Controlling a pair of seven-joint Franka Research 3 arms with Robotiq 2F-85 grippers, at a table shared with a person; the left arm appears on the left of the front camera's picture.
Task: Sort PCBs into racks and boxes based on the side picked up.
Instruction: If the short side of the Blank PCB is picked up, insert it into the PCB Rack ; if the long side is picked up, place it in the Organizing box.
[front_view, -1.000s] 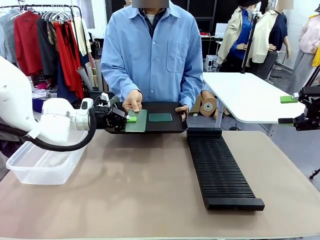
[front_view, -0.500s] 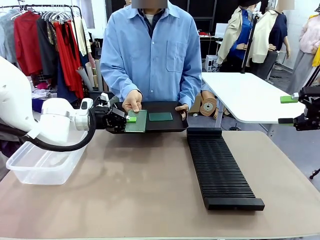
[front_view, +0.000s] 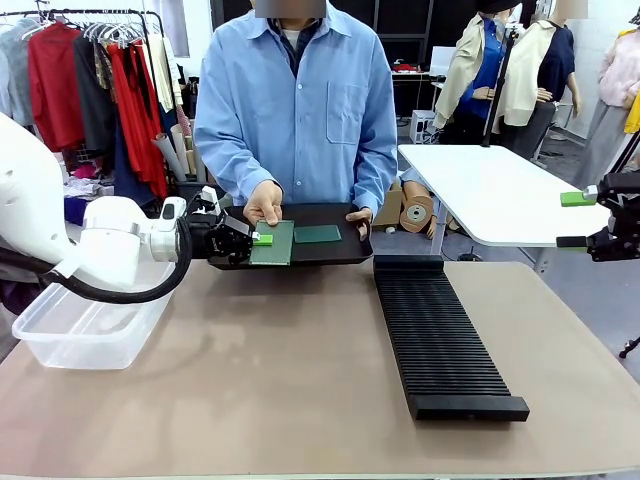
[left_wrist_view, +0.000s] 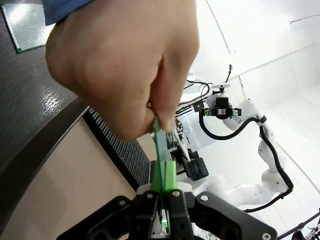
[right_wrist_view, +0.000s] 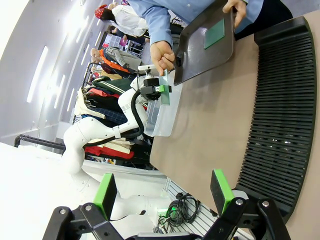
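PCB (front_view: 278, 248) clamped in the left claw (front_view: 262, 239) at the black tray (front_view: 340, 255) left end, person's hand (front_view: 265, 203) pinching the same board, right claw (front_view: 575, 220) spread wide and empty at far right

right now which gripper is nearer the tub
Left. The left gripper, shut on a PCB at the tray, is a little past the tub; the right gripper hangs open far off, past the rack.

Two PCBs (front_view: 275, 245), one rack (front_view: 440, 330), one tub (front_view: 80, 345), one tray (front_view: 340, 253).
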